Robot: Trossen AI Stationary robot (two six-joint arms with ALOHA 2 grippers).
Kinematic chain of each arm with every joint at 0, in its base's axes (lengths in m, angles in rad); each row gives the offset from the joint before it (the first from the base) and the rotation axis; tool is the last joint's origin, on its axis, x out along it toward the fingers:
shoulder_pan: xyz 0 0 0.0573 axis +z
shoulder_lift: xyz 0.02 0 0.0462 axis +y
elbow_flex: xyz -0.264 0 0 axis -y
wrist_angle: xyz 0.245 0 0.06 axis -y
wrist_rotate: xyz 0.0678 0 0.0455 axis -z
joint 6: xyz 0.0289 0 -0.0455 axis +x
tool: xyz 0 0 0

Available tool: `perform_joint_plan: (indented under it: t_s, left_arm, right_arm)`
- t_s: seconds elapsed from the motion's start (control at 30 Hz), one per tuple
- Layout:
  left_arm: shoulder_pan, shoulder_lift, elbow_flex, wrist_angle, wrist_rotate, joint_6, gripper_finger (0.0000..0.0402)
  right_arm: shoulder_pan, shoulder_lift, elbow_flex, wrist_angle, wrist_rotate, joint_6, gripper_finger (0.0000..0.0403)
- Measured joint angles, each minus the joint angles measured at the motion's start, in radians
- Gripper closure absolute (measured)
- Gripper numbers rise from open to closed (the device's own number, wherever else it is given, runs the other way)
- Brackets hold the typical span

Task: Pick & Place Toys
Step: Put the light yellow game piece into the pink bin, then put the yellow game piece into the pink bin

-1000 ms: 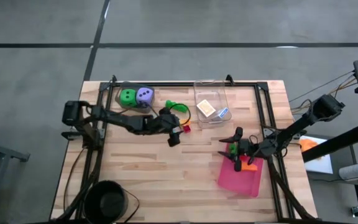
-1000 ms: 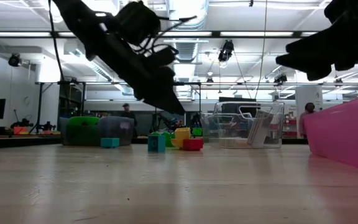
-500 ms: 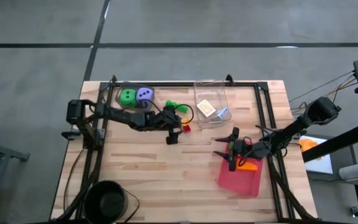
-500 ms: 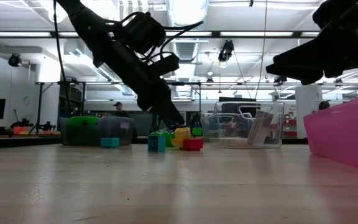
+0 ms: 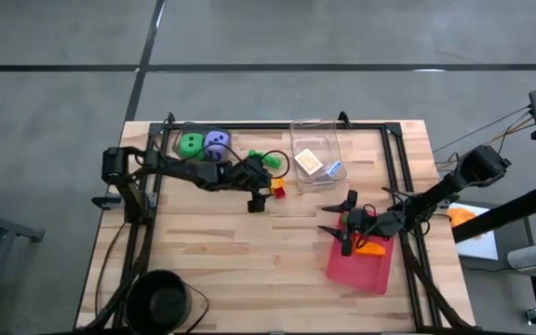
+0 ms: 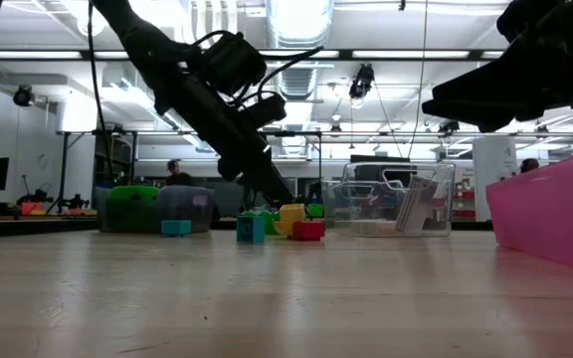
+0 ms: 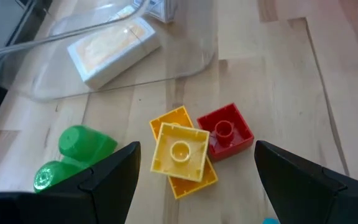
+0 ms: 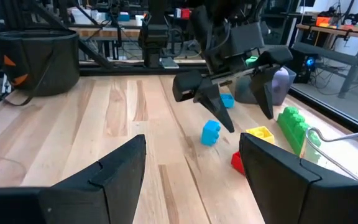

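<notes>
Hovering over the small pile of bricks, my left gripper point(image 5: 258, 192) has its fingers spread wide and empty, and in its wrist view the yellow brick point(image 7: 180, 152) sits squarely between the two finger tips, stacked askew on another yellow brick point(image 7: 169, 119), with the red brick point(image 7: 227, 131) touching them on one side. Just beside that pile lies a green brick point(image 7: 74, 155), and past it the clear plastic box point(image 5: 316, 154) holds the orange-white packet point(image 7: 112, 49). From table height I see a blue brick point(image 6: 251, 228) and a smaller teal one point(image 6: 176, 228) to the left of the pile, below the gripper. At the back edge of the table the green die point(image 5: 191, 144) and purple die point(image 5: 217, 142) rest side by side, touching. My right gripper point(image 5: 336, 218) is also open and holds nothing; it hangs above the far edge of the pink tray point(image 5: 357, 271), where one orange brick point(image 5: 371, 247) already lies, well apart from the pile.
</notes>
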Motion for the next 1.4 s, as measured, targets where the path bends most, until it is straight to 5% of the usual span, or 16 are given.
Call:
perform_joint_plan:
  t_s: [0.8,1.4]
  left_arm:
    - [0.014,0.122,0.138,-0.154,-0.037,-0.001,0.0096]
    - [0.014,0.122,0.136,-0.198,-0.062,-0.003,0.0333]
  right_arm:
    - [0.000,0.000,-0.001,-0.003,0.000,0.000,0.0145]
    - [0.000,0.000,-0.002,-0.002,0.000,0.000,0.0145]
